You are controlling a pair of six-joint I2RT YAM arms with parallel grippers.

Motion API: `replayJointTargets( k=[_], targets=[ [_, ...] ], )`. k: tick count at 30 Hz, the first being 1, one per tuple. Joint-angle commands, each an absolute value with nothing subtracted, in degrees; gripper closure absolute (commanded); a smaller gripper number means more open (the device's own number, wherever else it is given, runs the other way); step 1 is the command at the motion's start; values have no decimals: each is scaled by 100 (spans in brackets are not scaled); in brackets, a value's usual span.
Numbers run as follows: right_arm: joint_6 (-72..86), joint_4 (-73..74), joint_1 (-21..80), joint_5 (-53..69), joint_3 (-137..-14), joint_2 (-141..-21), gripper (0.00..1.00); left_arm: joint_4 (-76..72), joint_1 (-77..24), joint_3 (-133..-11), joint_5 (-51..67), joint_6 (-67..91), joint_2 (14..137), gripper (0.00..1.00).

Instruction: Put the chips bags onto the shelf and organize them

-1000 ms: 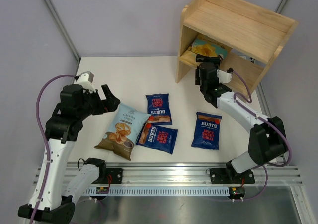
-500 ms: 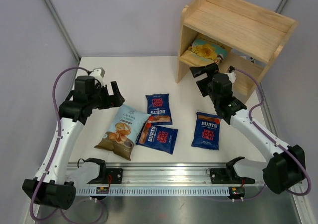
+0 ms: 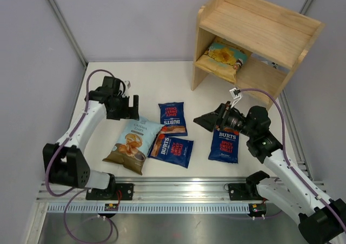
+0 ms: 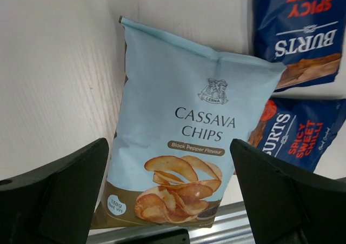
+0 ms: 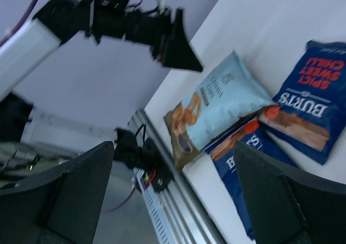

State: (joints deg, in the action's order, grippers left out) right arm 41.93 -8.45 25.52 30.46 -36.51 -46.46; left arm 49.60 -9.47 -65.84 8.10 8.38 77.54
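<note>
The wooden shelf (image 3: pixel 254 33) stands at the back right, with the tan-yellow bag (image 3: pixel 227 53) on its lower tier. The light blue Cassava Chips bag (image 3: pixel 132 142) lies flat on the table, also in the left wrist view (image 4: pixel 189 141) and the right wrist view (image 5: pixel 216 106). Three dark blue Burts bags lie flat: one (image 3: pixel 173 118), one (image 3: pixel 171 151) partly under the Cassava bag, one (image 3: pixel 225 142) to the right. My left gripper (image 3: pixel 130 107) is open and empty above the Cassava bag's top edge (image 4: pixel 173 200). My right gripper (image 3: pixel 201 119) is open and empty, pointing left above the table (image 5: pixel 173 200).
The aluminium rail (image 3: pixel 184 192) with the arm bases runs along the near table edge. Grey walls close in the back and both sides. The left arm (image 5: pixel 135 25) shows in the right wrist view.
My right gripper has pulled away from the shelf and swung down and left over the table. My left gripper has moved right and lowered toward the Cassava bag. The bags have not moved.
</note>
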Motion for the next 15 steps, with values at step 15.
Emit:
replayJointTargets(
  k=[15],
  targets=[
    [3103,-905,2716,6144,-3929,-4289,1,4729,-413,-6716,2601,492,9922,19]
  ],
)
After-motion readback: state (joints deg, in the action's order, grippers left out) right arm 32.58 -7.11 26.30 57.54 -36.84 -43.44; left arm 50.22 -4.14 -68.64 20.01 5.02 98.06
